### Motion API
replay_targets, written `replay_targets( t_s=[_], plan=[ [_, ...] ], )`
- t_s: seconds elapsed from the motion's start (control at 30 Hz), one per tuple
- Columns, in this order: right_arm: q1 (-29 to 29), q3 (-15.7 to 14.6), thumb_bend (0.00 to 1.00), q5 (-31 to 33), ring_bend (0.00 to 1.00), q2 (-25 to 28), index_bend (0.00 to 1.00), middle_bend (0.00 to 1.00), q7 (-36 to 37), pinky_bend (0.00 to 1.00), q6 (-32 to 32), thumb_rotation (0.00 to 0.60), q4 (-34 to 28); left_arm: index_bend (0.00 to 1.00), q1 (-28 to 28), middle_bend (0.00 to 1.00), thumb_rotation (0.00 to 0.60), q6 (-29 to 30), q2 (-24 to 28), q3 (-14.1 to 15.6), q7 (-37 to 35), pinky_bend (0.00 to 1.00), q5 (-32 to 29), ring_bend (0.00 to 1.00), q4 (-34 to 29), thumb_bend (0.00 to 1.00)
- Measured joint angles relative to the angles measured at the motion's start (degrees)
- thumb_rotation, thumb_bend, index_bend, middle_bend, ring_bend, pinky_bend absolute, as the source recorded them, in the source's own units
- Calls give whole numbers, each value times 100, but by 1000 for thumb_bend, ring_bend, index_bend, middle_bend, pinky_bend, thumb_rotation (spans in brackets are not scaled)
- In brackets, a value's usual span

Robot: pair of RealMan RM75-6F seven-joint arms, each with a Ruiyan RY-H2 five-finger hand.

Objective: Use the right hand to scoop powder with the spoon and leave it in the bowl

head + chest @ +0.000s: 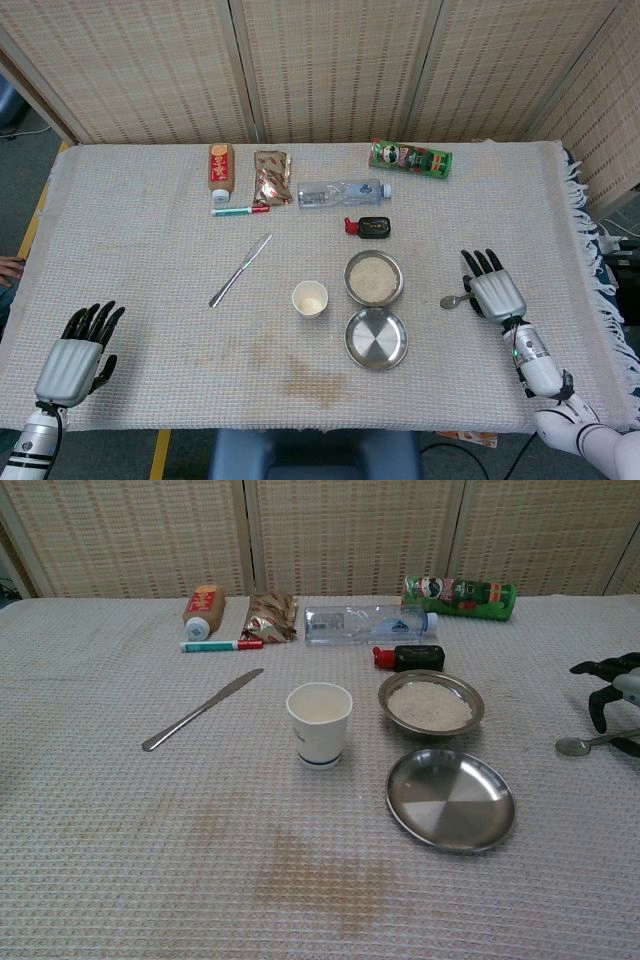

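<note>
Picking up the spoon (588, 744) comes first: right hand (494, 291) sits over its handle on the surface (140, 240), grip unclear (can't tell if closed). Get a firm pinch, keep it level, then dip into the powder bowl (374, 277).

The pale grey waffle-weave cloth surface (120, 860) carries brownish stains. A shiny steel bowl (431, 702) holds off-white powder. A white paper cup (319, 725) bears a blue stripe. The green tube-shaped can (460, 593) has red markings.
</note>
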Motion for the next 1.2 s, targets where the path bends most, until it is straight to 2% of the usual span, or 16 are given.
replay_targets(
  t_s=[0.3,0.87,1.2],
  plan=[
    [54,-3,339,77,0,-82,472,0,-24,0,-150,600,87,0,-13,0,600,-42,-15,-4,28,97,-55,0,2,456],
    [48,-20,339,84,0,-157,551,0,19,0,-85,600,166,0,-35,0,600,-80,-10,12,7,96,-68,0,5,456],
    [51,63,339,27,0,-107,683,36,51,0,287,600,66,0,-41,0,600,-70,-6,19,-27,97,-48,0,15,456]
  ],
)
